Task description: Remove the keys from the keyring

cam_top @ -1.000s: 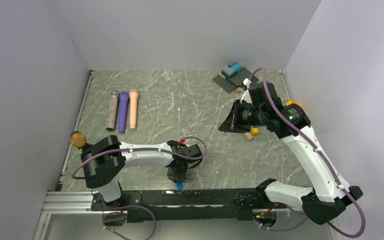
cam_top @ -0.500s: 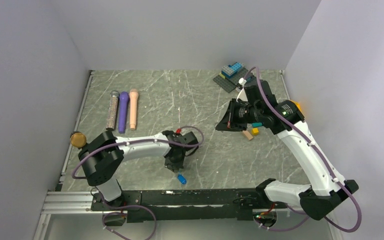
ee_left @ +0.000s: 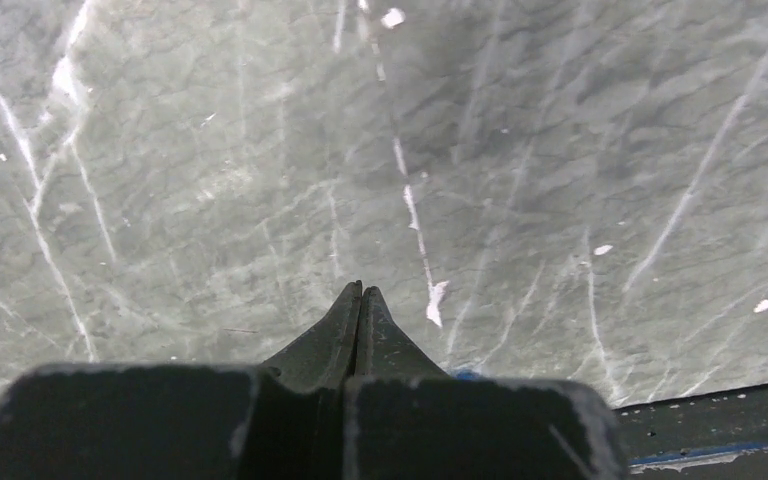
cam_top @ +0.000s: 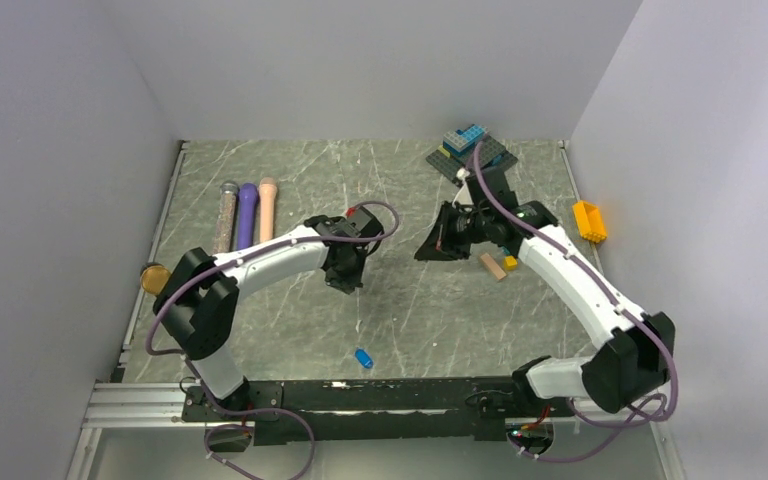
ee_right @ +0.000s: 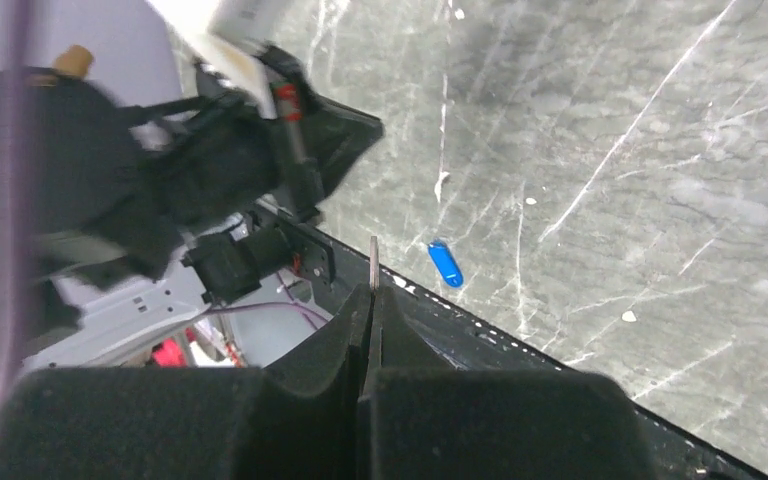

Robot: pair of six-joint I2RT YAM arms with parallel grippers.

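Note:
The blue key (cam_top: 363, 357) lies alone on the marble table near the front rail; it also shows in the right wrist view (ee_right: 445, 264). My left gripper (cam_top: 345, 281) hangs over the table's middle, well behind the key, with its jaws pressed together and nothing between them (ee_left: 360, 291). My right gripper (cam_top: 428, 247) is held above the table right of centre, pointing left. Its jaws (ee_right: 372, 292) are shut on a thin silvery sliver, the keyring (ee_right: 373, 258) seen edge-on, sticking out past the tips.
Three microphone-like sticks (cam_top: 246, 222) lie at the left. A grey baseplate with bricks (cam_top: 472, 152) stands at the back. A yellow brick (cam_top: 589, 220), a wooden block (cam_top: 491, 266) and a gold disc (cam_top: 154, 278) lie about. The black rail (cam_top: 360, 394) lines the front.
My left gripper has moved from the front edge back toward the table's middle, leaving the blue key lying by the rail. My right gripper has shifted left.

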